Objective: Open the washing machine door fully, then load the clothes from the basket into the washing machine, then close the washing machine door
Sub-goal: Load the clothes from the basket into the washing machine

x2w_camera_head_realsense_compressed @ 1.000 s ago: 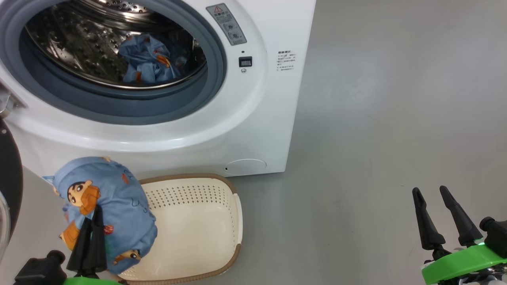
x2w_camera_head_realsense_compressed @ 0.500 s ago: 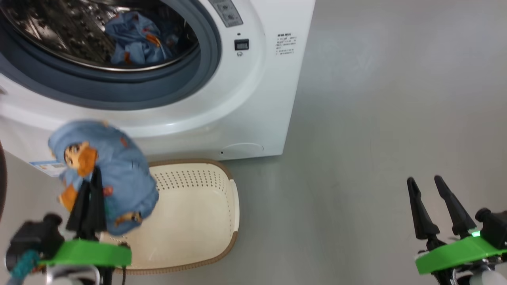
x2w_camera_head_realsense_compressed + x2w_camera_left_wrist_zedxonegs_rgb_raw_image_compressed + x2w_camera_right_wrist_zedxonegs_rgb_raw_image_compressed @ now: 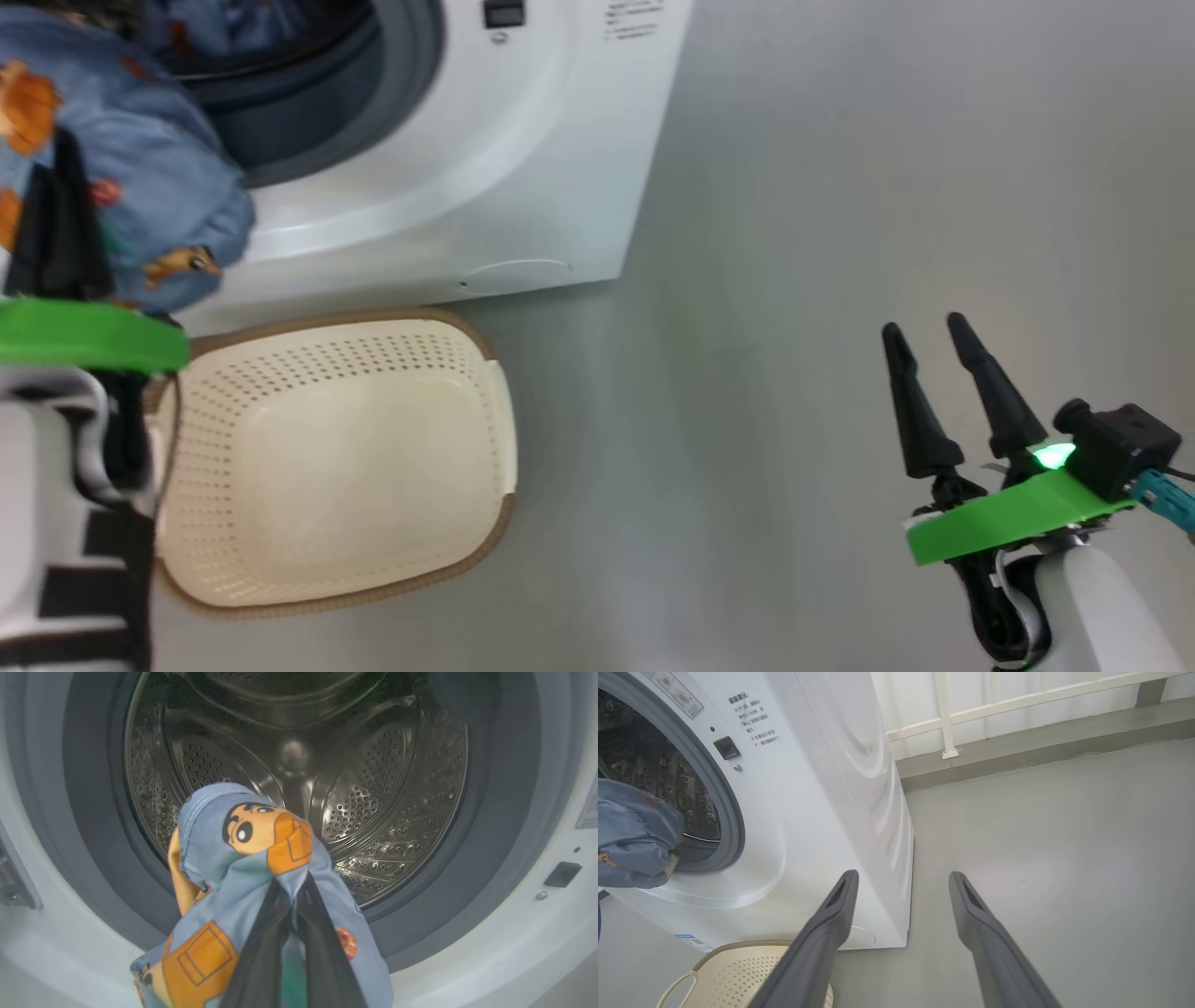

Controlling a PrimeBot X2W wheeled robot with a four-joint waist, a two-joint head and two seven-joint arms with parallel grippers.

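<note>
Left: left end effector (image 3: 293,896) clamped on a bunched fold of the blue garment (image 3: 243,858), held before the drum (image 3: 373,788) of the washing machine (image 3: 523,140). The cloth looks light and limp, so it is best pinched mid-bundle. Centre: basket (image 3: 327,359). Right: right end effector (image 3: 920,325), fingers wide, carrying nothing.

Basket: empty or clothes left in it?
Empty: head view shows the basket's bare smooth floor. One blue garment hangs pinched in the left gripper, before the drum.

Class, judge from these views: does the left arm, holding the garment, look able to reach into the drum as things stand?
Probably yes: the left gripper, shut on the garment, faces the drum head-on, with nothing visible between them.
</note>
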